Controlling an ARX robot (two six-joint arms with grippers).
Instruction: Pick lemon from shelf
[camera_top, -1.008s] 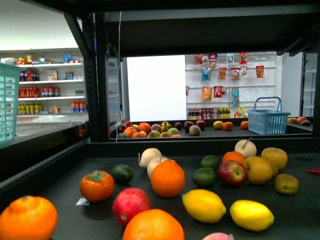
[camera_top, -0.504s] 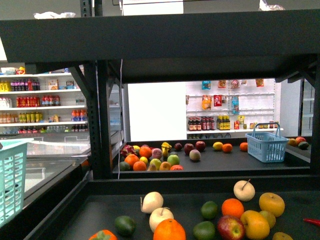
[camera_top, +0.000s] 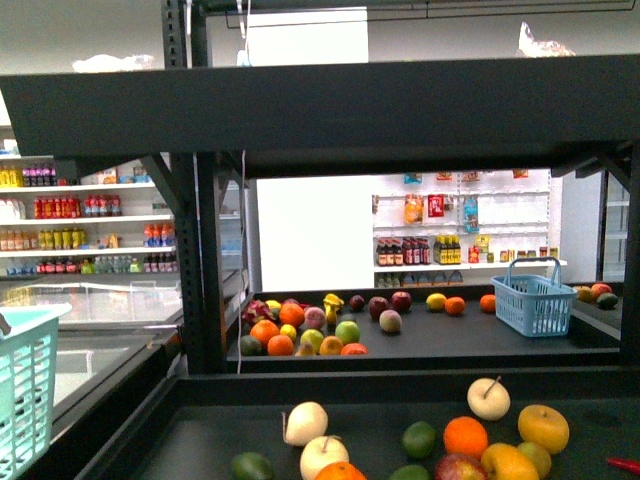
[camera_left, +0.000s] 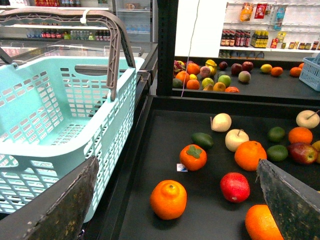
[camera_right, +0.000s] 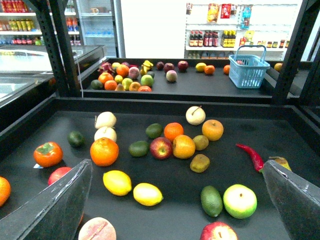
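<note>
Right wrist view is showing the right hand (camera_right: 176, 165) hanging wide open, empty, over the desk (camera_right: 280, 135)'s near edge; the lemon (camera_right: 147, 194) is lying there, close beside another lemon (camera_right: 117, 182). The left hand (camera_left: 177, 161) is gaping empty too. I'd say it is reaching: next, lowering and closing on the lemon.

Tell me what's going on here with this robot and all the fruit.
A two-armed robot faces a black shelf strewn with fruit, and its job is to pick the lemon. Nothing is grasped yet. The right gripper hangs open above the tier, where the lemon lies beside a similar yellow fruit. The left gripper is open too, next to a pale green basket.
</note>
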